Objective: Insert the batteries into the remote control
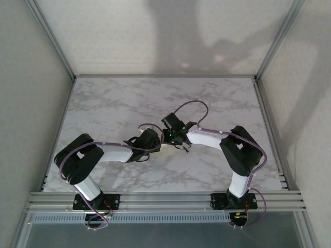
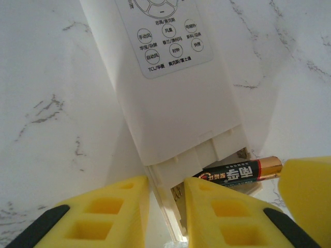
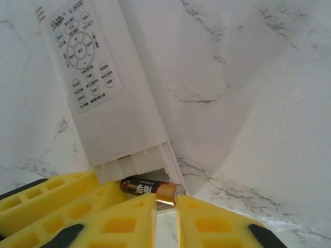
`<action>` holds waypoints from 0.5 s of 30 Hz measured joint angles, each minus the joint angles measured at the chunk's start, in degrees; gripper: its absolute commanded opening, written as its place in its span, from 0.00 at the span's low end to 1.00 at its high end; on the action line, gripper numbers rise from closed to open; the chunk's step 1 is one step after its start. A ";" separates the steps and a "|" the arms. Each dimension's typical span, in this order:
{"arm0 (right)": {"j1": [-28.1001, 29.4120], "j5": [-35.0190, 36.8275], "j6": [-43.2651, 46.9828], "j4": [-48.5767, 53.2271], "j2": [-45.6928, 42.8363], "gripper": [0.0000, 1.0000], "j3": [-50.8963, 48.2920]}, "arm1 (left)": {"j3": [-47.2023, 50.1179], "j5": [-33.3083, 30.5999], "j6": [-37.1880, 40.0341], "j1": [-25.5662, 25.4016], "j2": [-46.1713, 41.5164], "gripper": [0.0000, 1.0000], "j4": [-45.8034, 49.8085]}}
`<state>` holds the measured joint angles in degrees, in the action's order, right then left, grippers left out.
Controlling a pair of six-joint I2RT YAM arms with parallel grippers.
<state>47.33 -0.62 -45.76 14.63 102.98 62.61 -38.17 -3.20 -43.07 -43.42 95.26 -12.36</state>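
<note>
Part open at remote control (image 2: pixel 176 108), left claw (image 2: pixel 166 187); right claw (image 3: pixel 166 202) part open at 1 battery (image 3: pixel 149 188).

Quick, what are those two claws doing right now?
Left gripper: part open at the remote control.
Right gripper: part open, tips at the battery; grip cannot be told.

The table (image 1: pixel 217 98) has a white marble-patterned top with grey veins, and pale walls (image 1: pixel 31 77) close it in at its left, right and far edges. An aluminium rail (image 1: pixel 165 199) runs along its near edge. The left arm base (image 1: pixel 95 200) is bolted there toward the near-left corner and the right arm base (image 1: pixel 234 199) toward the near-right corner. The white remote control (image 2: pixel 176 103) sits over the marble near the table's middle. Whether it rests flat on the surface cannot be told.
</note>
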 measured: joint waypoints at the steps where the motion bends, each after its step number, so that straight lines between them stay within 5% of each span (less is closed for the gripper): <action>1: 0.00 0.22 0.00 0.17 0.00 0.18 0.00 | 0.00 0.00 0.00 0.00 0.00 0.25 -0.02; 15: 0.00 1.01 1.27 1.05 0.87 0.17 0.79 | 0.00 0.02 0.02 0.00 0.00 0.23 -0.07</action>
<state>47.33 0.38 -44.49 15.68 103.85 63.40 -38.17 -3.18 -43.05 -43.42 95.26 -12.43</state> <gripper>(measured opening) 0.170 0.241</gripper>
